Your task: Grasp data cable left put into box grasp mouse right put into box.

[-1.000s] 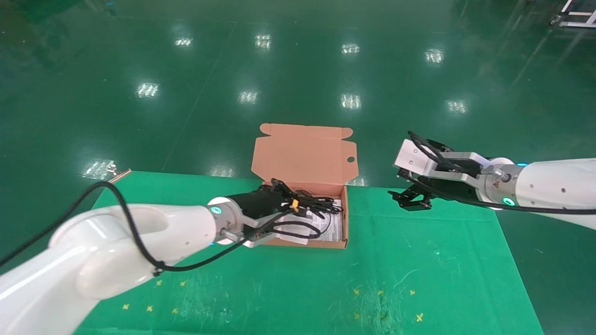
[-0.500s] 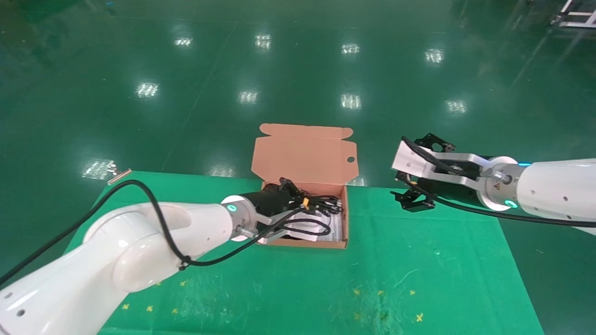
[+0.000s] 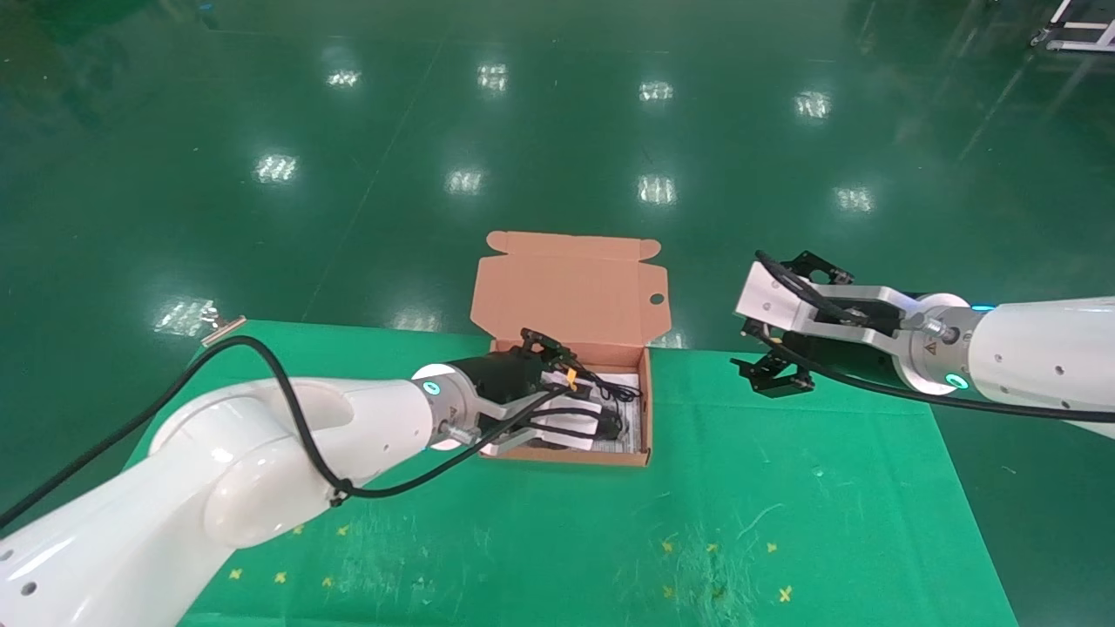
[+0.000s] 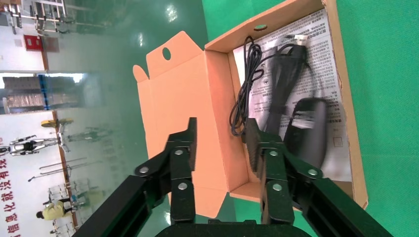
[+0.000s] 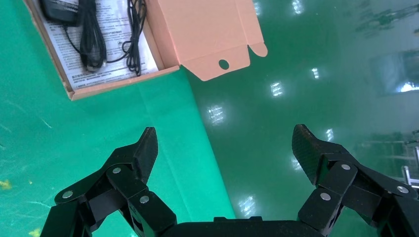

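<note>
Contents check: data cable (image 4: 279, 86) and mouse (image 4: 307, 131) lie inside box (image 3: 645, 409), frame centre. Left gripper (image 4: 220, 140) hovers there, jaws apart, empty. Right gripper (image 5: 225, 143) idles wide open, centre right. Cable bundle appears limp and light; grip mid-bundle.

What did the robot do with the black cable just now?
The left end effector let go of the mouse's cable: its fingers are open and empty now, and the cable lies in the box beside the mouse. The right end effector stayed open off to the right, and the box did not move.
</note>
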